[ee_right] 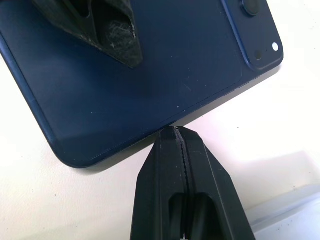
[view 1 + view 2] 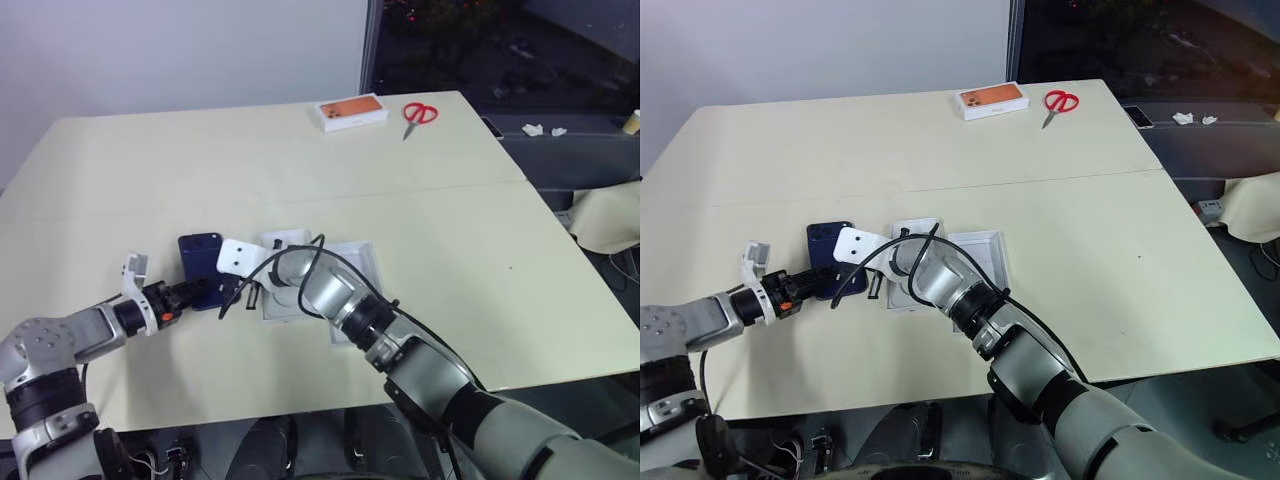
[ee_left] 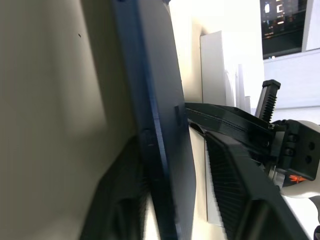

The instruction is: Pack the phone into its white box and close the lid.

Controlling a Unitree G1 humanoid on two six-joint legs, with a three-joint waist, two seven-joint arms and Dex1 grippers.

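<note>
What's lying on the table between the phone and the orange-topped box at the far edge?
Nothing. From the phone to the orange-topped box the table is bare, crossed by one seam line, as the left eye view shows.

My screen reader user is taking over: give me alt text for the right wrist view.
The right gripper, fingers shut together, has its tip against the long edge of the phone, which is back-up between the left gripper's fingers. One finger of the left gripper rests on the phone's back.
</note>
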